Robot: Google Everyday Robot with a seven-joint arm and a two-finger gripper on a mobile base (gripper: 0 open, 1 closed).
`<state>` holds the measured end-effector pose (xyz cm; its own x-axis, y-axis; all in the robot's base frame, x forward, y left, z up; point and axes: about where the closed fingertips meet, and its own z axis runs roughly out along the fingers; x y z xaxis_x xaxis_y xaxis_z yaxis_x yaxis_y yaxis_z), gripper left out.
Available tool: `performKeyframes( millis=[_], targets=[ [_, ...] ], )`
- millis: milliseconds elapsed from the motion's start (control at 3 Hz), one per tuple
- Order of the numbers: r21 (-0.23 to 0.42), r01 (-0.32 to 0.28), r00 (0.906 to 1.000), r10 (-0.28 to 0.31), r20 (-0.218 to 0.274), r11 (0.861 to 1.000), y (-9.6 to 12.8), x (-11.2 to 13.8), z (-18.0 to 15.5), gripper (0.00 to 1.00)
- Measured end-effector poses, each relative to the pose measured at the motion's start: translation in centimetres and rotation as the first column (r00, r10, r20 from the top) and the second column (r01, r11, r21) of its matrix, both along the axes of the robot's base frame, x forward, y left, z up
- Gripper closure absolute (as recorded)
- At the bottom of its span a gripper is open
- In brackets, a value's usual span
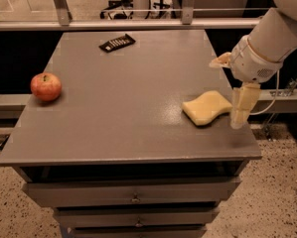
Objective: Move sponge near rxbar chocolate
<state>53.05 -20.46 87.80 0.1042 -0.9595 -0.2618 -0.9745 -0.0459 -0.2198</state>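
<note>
The pale yellow sponge (206,108) lies flat on the right side of the grey table (123,103), near the front right corner. The black rxbar chocolate (117,42) lies flat at the table's far edge, left of centre and well away from the sponge. My gripper (231,86) hangs over the table's right edge, just right of the sponge. It is open and empty: one cream finger (242,106) points down beside the sponge's right end, the other (220,61) sticks out to the left above it.
A red apple (45,86) sits near the table's left edge. Drawers (133,197) are below the tabletop. A metal rail (123,25) runs behind the table. Speckled floor surrounds the unit.
</note>
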Motion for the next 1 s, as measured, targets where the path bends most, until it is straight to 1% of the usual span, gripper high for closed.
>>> performKeyframes(
  millis=[333,667,1000],
  targets=[
    [0.022,-0.06,0.9976,0.061,-0.032,0.998,1.4,1.8,-2.6,0.04],
    [0.032,-0.085,0.9951,0.086,-0.048,0.996,2.3,2.4,-3.8,0.19],
    [0.039,-0.099,0.9937,0.101,-0.048,0.994,2.7,2.7,-4.3,0.36]
  ],
)
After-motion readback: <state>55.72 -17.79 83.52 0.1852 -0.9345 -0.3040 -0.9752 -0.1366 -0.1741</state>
